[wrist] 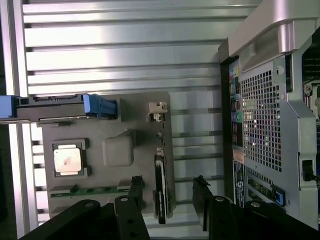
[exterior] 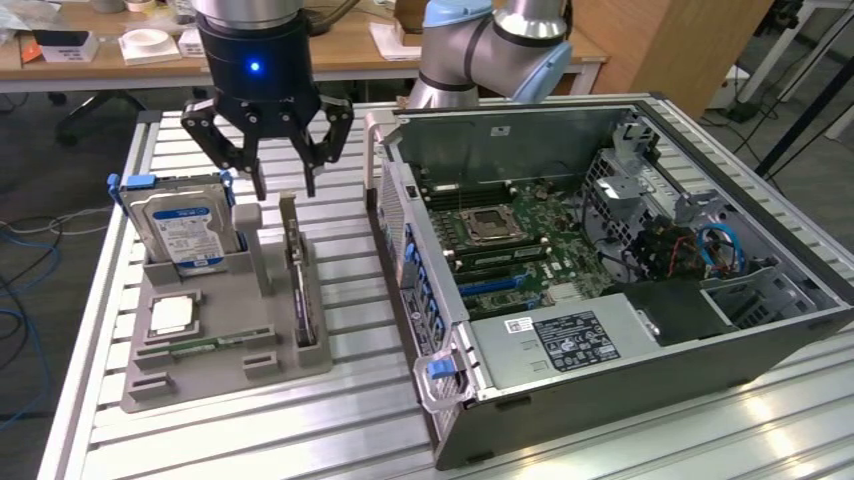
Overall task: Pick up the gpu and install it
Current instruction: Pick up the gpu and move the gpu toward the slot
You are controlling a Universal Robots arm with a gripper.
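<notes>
Aluminium slats of the table (exterior: 334, 420) run closest to the exterior camera. On them, toward the exterior view's right, sits the open computer case (exterior: 747, 300). Its side panel is off and the green motherboard (exterior: 534, 225) is exposed, with no gpu seated on it.

Beside the case, toward the exterior view's left, is a grey parts tray (exterior: 220, 375). At its near end lie a narrow memory stick (exterior: 200, 345) and a square processor (exterior: 171, 315). The gpu (exterior: 303, 295) stands on its thin edge in a slot along the side of the tray nearest the case, untouched. At the tray's far end a blue-labelled hard drive (exterior: 180, 225) stands upright.

Your gripper (exterior: 280, 185) hangs over the far end of the tray, between the hard drive and the case, with its jaws spread wide and nothing in them. In the wrist view the gripper (wrist: 167, 181) straddles the line of the gpu (wrist: 160, 195), one finger on each side of the card's edge. The tips appear to be above the card and not yet around it, though the height is hard to judge.

So you have lined up, but pickup and installation are both left to do. Beyond the arm is a wooden desk (exterior: 347, 55).
</notes>
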